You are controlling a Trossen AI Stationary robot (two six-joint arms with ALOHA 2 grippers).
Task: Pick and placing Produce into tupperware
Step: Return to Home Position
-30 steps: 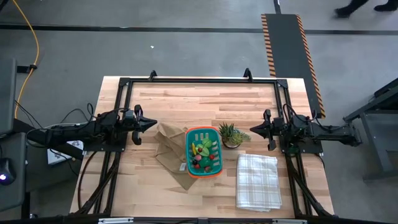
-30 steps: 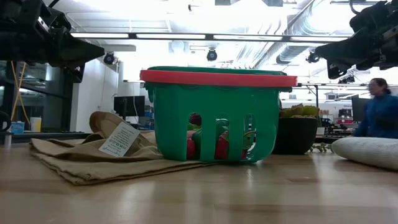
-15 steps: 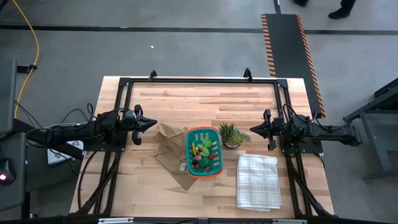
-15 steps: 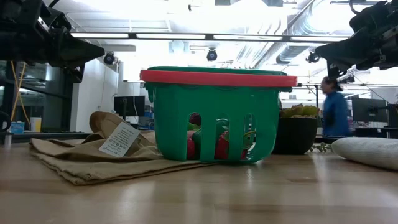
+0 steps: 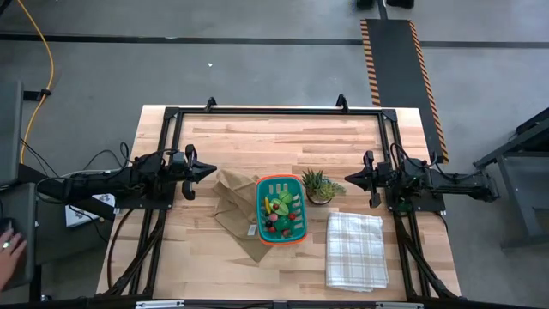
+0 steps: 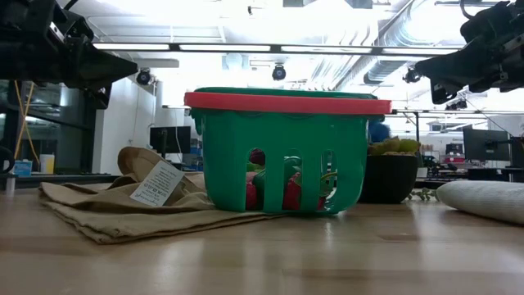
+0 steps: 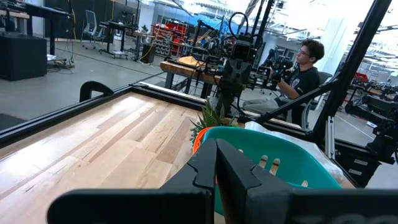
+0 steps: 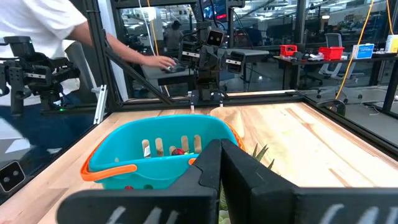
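Note:
The teal tupperware (image 5: pixel 280 209) with an orange rim stands in the middle of the table, its base partly on a brown cloth. Produce (image 5: pixel 279 215) lies inside it: green, yellow and red pieces, also seen through the slots (image 6: pixel 282 190). My left gripper (image 5: pixel 211 171) hovers shut at the table's left, pointing level toward the tupperware (image 7: pixel 273 165). My right gripper (image 5: pixel 347 180) hovers shut at the right, pointing level at it (image 8: pixel 155 155). Both are well above the table in the low view.
A spiky potted plant (image 5: pixel 316 184) stands just right of the tupperware. A folded white checked cloth (image 5: pixel 355 250) lies at the near right. A black frame (image 5: pixel 274 111) borders the table. Bare wood lies at the far side and near left.
Both arms have kept still. People in the room behind the table have walked past, and a person's hand has come into view beside the table at the near left.

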